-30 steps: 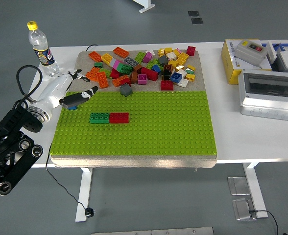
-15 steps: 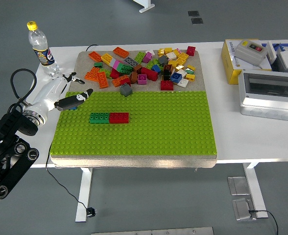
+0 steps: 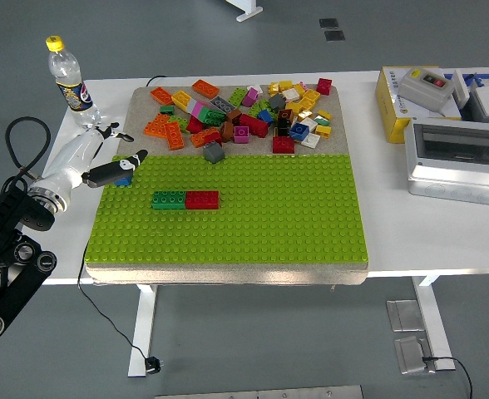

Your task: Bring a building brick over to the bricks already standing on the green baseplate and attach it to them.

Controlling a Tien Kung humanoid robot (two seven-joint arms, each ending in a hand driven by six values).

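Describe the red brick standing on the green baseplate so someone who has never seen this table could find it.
Start at the green baseplate covering the near half of the board. Two bricks stand alone on its left part, well clear of the loose pile at the far edge. The red brick is the right one, joined end to end with a green brick.

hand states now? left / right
Left hand: at the baseplate's left edge, fingers open and empty, next to a small blue brick.
Right hand: not in view.
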